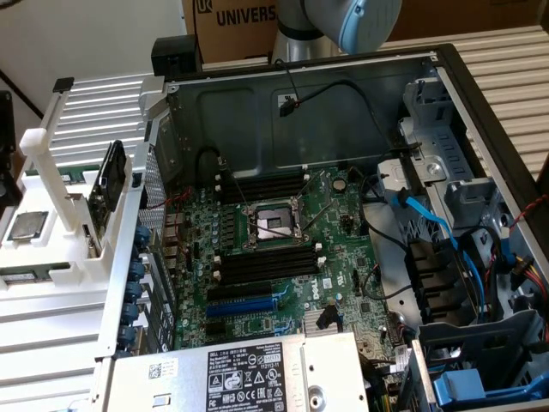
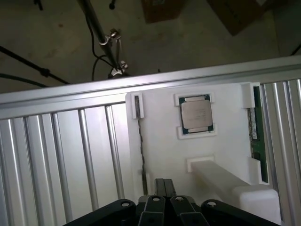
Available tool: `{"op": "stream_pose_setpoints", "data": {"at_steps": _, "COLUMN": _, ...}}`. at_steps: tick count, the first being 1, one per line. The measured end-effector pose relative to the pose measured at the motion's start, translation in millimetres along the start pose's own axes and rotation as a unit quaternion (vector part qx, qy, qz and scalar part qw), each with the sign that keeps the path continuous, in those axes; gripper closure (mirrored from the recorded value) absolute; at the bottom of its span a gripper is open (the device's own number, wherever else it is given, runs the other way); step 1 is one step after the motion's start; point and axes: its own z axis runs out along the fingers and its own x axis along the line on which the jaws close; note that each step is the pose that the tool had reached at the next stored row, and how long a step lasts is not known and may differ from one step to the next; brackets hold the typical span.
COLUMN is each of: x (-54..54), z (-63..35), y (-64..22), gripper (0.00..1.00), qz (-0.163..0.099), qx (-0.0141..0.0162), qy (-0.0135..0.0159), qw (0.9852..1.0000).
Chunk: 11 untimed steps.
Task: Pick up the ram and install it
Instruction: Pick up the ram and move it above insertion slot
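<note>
In the wrist view the ram (image 2: 257, 136), a narrow green stick, lies in a holder along one side of a white fixture (image 2: 160, 141) on ribbed aluminium rails. My gripper (image 2: 164, 187) hangs above that fixture, well to the side of the ram. Its two dark fingers (image 2: 160, 188) are pressed together with nothing between them. In the exterior view only the arm's grey joint (image 1: 347, 21) shows above the open computer case; the gripper is partly in frame at the left edge there. Black memory slots (image 1: 266, 264) with white end clips flank the CPU socket (image 1: 270, 225).
A loose processor (image 2: 196, 114) sits in the fixture between the ram and a thin slot (image 2: 138, 106). A white raised block (image 2: 225, 181) stands close to the ram. The case holds a blue slot (image 1: 249, 305), cables (image 1: 429, 219), drive bays and a power supply (image 1: 249, 373).
</note>
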Motion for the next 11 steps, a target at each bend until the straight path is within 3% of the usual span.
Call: {"op": "stream_pose_setpoints", "data": {"at_steps": 11, "x": 5.5, "z": 12.6, "y": 1.9, "gripper": 0.90, "qz": -0.001, "qx": -0.0007, "qy": -0.0004, "qw": 1.0000}}
